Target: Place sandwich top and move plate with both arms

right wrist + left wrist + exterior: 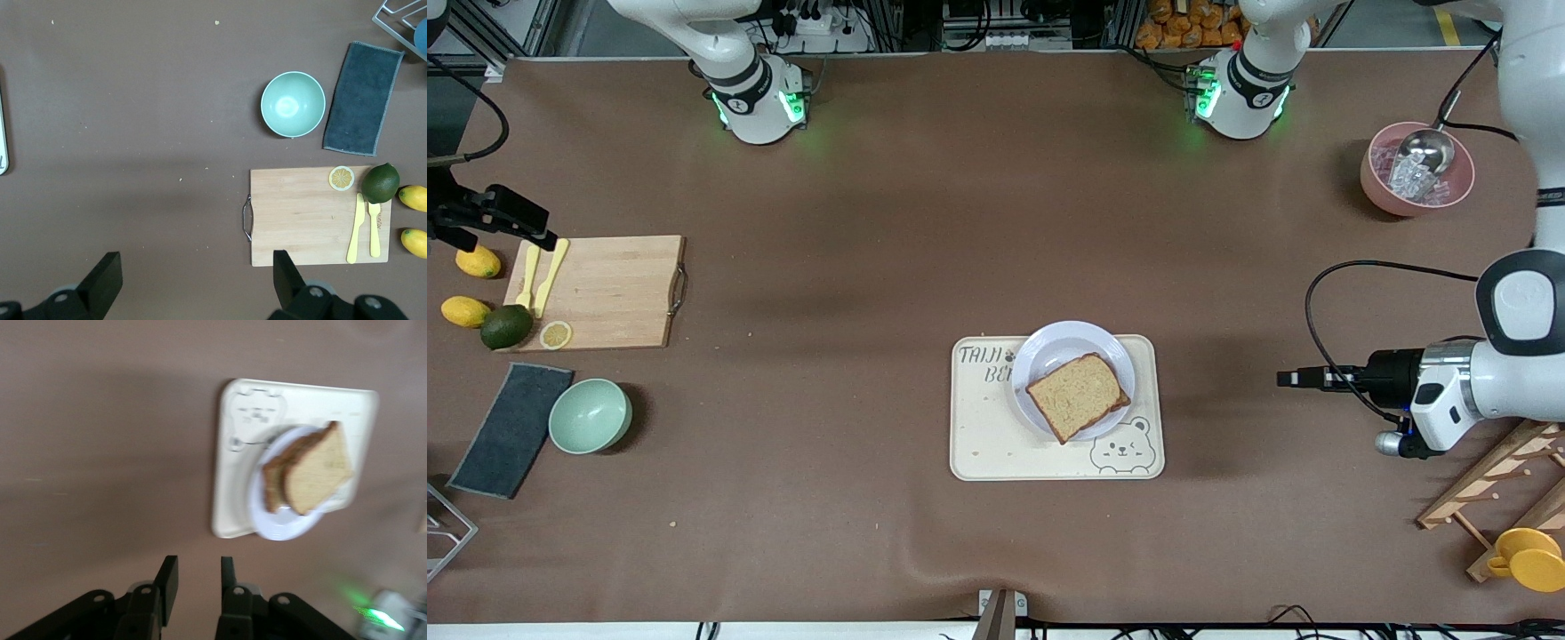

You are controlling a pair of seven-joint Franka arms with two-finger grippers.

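I see the sandwich top (1079, 395) already lying on the plate (1049, 347), which sits on the bear tray (996, 444) mid-surface. My worry is the two-arm lift: uneven grips could tilt the plate and slide the bread off, or drag the tray along. The left gripper (1288, 379) hangs over bare surface toward its own end, fingers (168, 577) slightly parted, empty. The right gripper (193, 283) waits over the cutting board (609, 289), fingers spread wide. Nothing blocks either approach.

Sandwich top (1078, 396) sits on the plate (1054, 347), plate on the tray (996, 444) mid-table. Cutting board (609, 292) and bowl (590, 415) lie toward the right arm's end, bowl nearer the camera.
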